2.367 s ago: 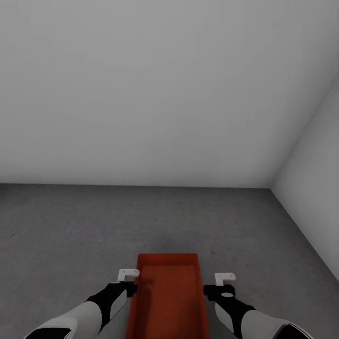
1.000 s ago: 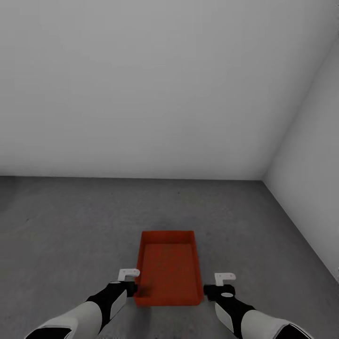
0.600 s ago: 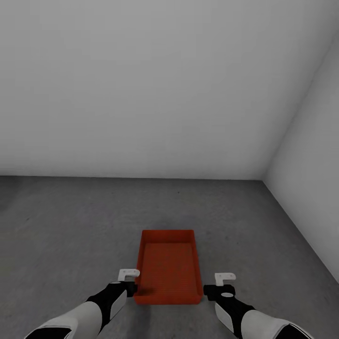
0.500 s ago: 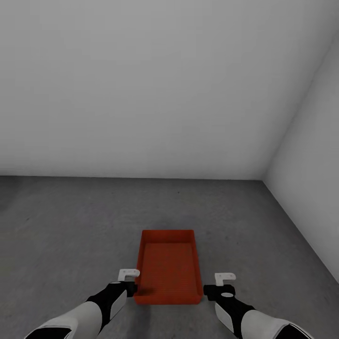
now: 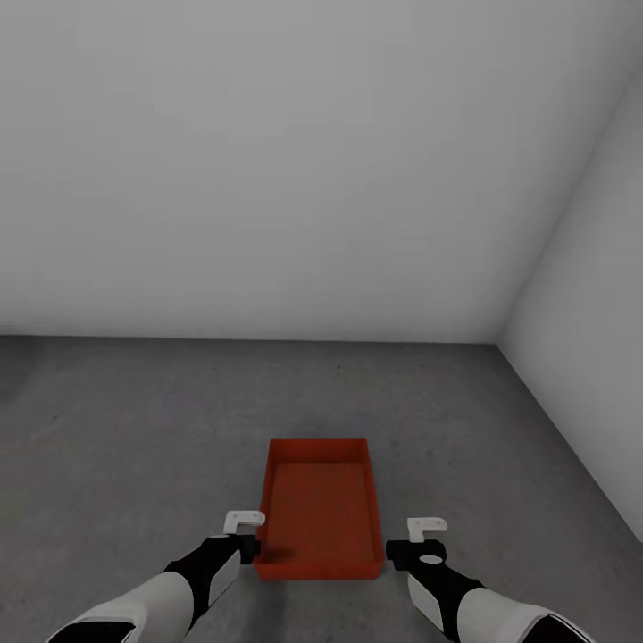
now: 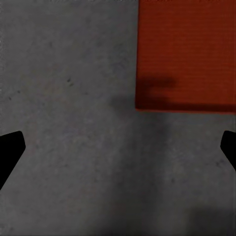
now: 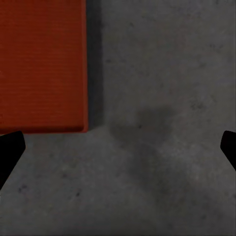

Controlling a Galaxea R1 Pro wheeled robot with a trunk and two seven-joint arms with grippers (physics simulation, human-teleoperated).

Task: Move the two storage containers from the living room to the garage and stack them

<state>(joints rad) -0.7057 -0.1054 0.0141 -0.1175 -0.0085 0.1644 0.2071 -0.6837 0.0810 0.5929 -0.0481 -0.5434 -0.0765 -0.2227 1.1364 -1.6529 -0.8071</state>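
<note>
White walls (image 5: 268,161) (bare), rough grey floor (image 5: 134,429).

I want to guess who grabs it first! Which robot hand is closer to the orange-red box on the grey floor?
Left. The left gripper sits right beside the orange-red rectangular container, at its near corner; the right gripper hangs a little farther off its other side.

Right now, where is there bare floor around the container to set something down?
Bare concrete floor runs left of the storage container, ahead to the back wall, and right to the side wall. Tightest is its near end, between left pincer and right pincer.
</note>
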